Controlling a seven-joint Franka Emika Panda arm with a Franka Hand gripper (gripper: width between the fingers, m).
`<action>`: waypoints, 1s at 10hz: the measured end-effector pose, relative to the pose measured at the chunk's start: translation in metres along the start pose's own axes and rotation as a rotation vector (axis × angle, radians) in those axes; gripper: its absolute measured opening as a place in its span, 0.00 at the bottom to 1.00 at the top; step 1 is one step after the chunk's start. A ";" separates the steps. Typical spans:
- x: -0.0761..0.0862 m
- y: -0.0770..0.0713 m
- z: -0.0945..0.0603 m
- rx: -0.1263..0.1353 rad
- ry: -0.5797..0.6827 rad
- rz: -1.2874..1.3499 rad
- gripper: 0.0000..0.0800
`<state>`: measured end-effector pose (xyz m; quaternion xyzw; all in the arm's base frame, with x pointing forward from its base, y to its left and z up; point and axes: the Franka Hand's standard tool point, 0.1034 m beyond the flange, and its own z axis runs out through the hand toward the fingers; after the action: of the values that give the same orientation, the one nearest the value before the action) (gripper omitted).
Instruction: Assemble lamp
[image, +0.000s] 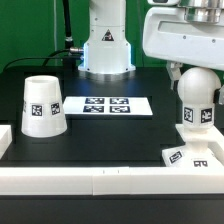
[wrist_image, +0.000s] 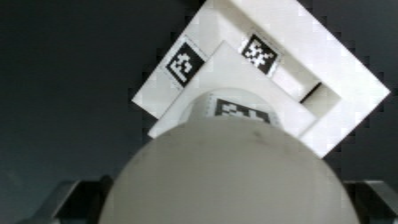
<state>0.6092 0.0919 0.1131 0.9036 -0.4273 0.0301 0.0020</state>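
Honestly, the bulb (image: 197, 98) stands upright on the base (image: 192, 150) at the exterior view's right, long axis vertical, directly under the gripper (image: 188, 68). The jaws flank its dome, but I can't tell if they're clamped or loose.

Bulb (image: 197, 92) upright on the base (image: 193, 152), beneath the gripper (image: 191, 72)

On the black table (image: 105, 138), the gripper meets the top of the round bulb at the exterior view's right. The tapered shade (image: 42, 105) stands wide end down at the left, well apart. The marker board (image: 110, 105) lies flat between them, before the arm's pedestal (image: 105, 48).
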 end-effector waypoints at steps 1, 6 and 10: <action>0.000 0.000 0.000 0.000 0.000 -0.043 0.73; 0.000 -0.002 -0.003 0.005 0.005 -0.515 0.87; 0.000 -0.002 -0.003 0.002 0.004 -0.880 0.87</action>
<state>0.6106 0.0932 0.1164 0.9995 -0.0017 0.0286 0.0147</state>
